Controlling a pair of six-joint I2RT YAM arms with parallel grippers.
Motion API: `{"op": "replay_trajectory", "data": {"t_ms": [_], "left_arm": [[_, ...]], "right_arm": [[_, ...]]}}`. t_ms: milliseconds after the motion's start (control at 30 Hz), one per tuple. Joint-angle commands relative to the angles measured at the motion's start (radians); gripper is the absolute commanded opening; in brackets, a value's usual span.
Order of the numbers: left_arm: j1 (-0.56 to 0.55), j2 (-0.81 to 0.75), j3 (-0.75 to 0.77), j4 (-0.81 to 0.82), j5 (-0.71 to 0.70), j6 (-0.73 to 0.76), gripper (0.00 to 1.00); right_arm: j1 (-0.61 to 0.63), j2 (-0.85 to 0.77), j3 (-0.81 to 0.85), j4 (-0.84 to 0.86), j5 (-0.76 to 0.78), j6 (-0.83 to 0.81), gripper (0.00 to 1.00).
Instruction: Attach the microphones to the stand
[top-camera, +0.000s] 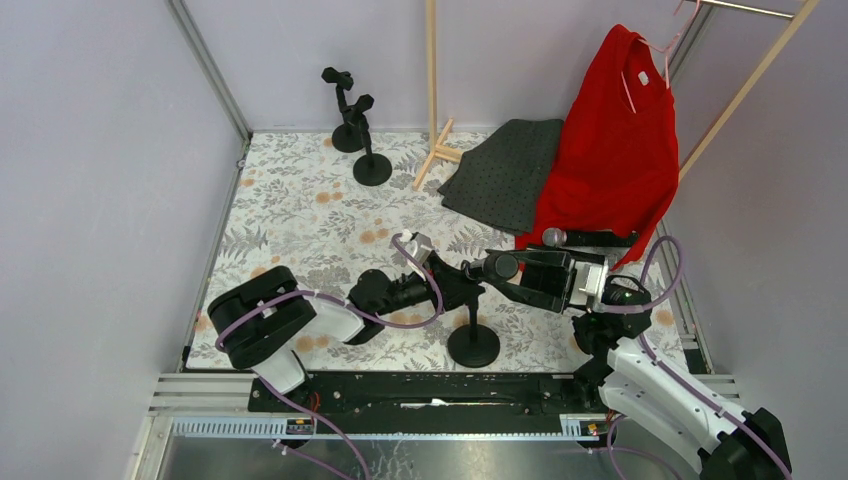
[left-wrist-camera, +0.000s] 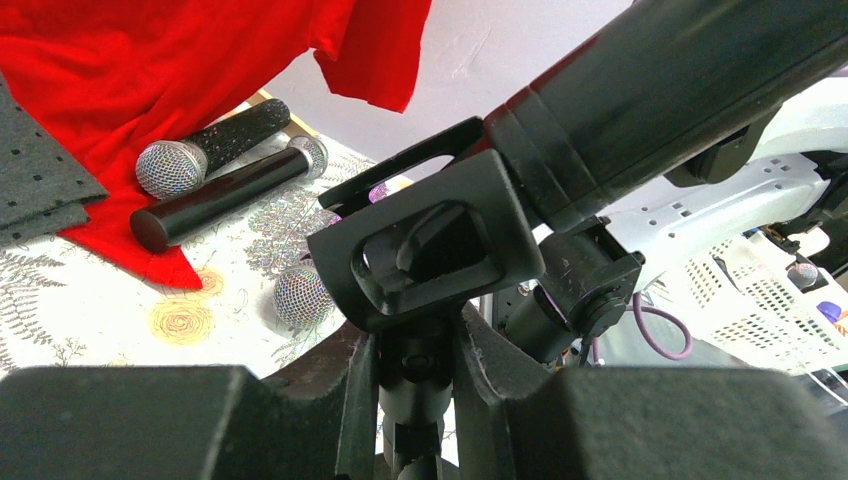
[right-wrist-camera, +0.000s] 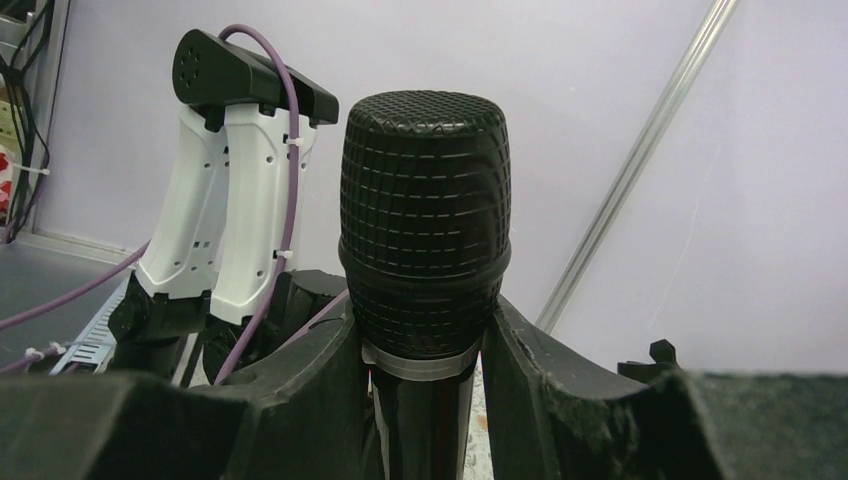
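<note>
Our left claw clamps the microphone stand just under its clip and our right claw clamps the black microphone, its tail at the clip's mouth, so an off-axis push could, we judge, jam it or tip the stand.

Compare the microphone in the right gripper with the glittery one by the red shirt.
Head: the held microphone has black mesh; the glittery microphone has silver mesh. Body: the held one is plain black, the other speckled with glitter. Pose: one is gripped by the right gripper at the stand's clip; the other lies loose. Both are stick microphones.
</note>
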Motion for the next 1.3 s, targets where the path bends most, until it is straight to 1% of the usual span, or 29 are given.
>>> {"op": "replay_trajectory", "data": {"t_ms": [0, 67, 100, 267, 367, 533, 633, 867, 1067, 1267], "left_arm": [[-0.004, -0.068, 0.031, 0.183, 0.029, -0.034, 0.0], [-0.004, -0.065, 0.034, 0.184, 0.039, -0.039, 0.0], [-0.004, -0.063, 0.037, 0.184, 0.048, -0.04, 0.0], [-0.005, -0.066, 0.044, 0.186, 0.073, -0.037, 0.0], [-0.004, -0.081, 0.037, 0.185, 0.081, -0.024, 0.0], [-0.005, -0.107, 0.016, 0.184, 0.086, 0.004, 0.0], [-0.004, -0.123, 0.004, 0.184, 0.085, 0.022, 0.0], [-0.004, -0.131, -0.003, 0.184, 0.103, 0.042, 0.0], [-0.005, -0.162, -0.021, 0.182, 0.102, 0.098, 0.0], [-0.006, -0.195, -0.039, 0.174, 0.108, 0.128, 0.0]], "right_arm": [[0.002, -0.014, -0.041, -0.031, 0.018, -0.075, 0.0], [0.003, -0.018, -0.058, -0.041, 0.01, -0.086, 0.0], [0.002, -0.019, -0.066, -0.054, 0.001, -0.117, 0.0], [0.001, -0.041, -0.08, -0.207, -0.02, -0.237, 0.0], [0.002, -0.055, -0.084, -0.292, -0.005, -0.299, 0.0], [0.002, -0.048, -0.089, -0.309, -0.004, -0.288, 0.0], [0.002, -0.034, -0.085, -0.352, 0.024, -0.281, 0.0], [0.004, 0.017, -0.089, -0.354, 0.018, -0.291, 0.0], [0.003, 0.037, -0.073, -0.416, 0.039, -0.27, 0.0], [0.004, 0.058, -0.056, -0.488, 0.102, -0.261, 0.0]]}}
